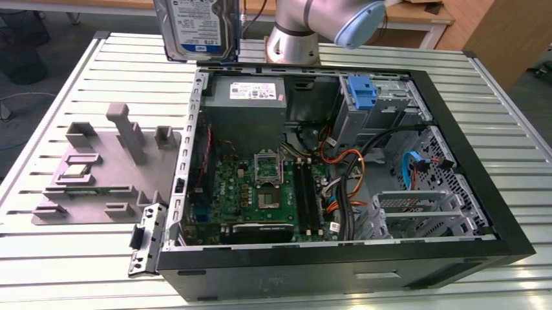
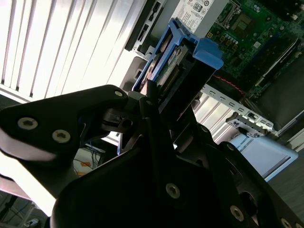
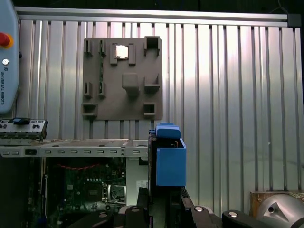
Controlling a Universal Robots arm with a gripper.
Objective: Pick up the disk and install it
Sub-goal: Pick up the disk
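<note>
So, pick-up half: that part could be called done. The disk [image 1: 196,29] was held clear of the table [image 1: 69,271], up in the air at the far edge of the exterior view, just beyond the back corner of the open computer case [image 1: 509,239] on that view's left. In the second wrist view the gripper [image 2: 164,102] was seen with its jaws clamped on the disk's end, so it was carried, not resting on anything.

The install half was judged not done yet. The disk was outside the case altogether, and nothing of it was seated in a bay. A bare blue bracket [image 1: 363,92] was seen in the drive cage at the far side of the case, near the grey power supply [image 1: 245,97], with the green motherboard [image 1: 258,194] below them. The grey parts tray [image 1: 95,187] lay on the table beside the case.

As for looks: a flat silver metal slab, held upright, with a white-and-blue label facing the exterior camera. Blue plastic rails were fitted along its edges, best seen in the first wrist view [image 3: 170,161], where the disk was viewed edge-on.
</note>
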